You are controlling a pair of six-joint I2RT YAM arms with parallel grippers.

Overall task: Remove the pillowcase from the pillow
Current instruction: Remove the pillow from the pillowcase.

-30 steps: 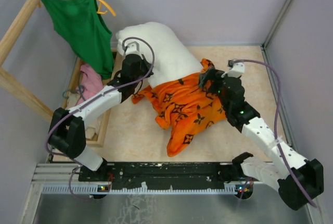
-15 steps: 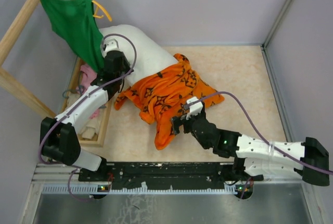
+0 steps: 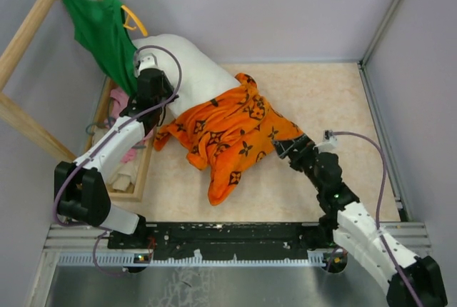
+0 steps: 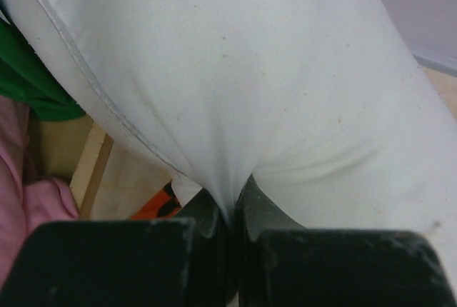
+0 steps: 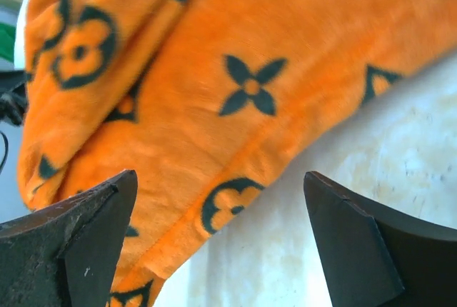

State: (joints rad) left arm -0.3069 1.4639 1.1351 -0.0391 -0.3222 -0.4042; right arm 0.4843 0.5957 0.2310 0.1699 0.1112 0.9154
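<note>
While the left pincer [image 4: 230,207] pinches a fold of the soft pillow [image 4: 250,71], the right pincer [image 3: 280,151] stands spread, the fuzzy, probably light and limp pillowcase [image 3: 228,125] just ahead of it; its near hem seems best to pinch.

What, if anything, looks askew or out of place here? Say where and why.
The green tank top hangs bunched and lopsided on its yellow hanger at the far left, with the white pillow shoved up against it.
</note>
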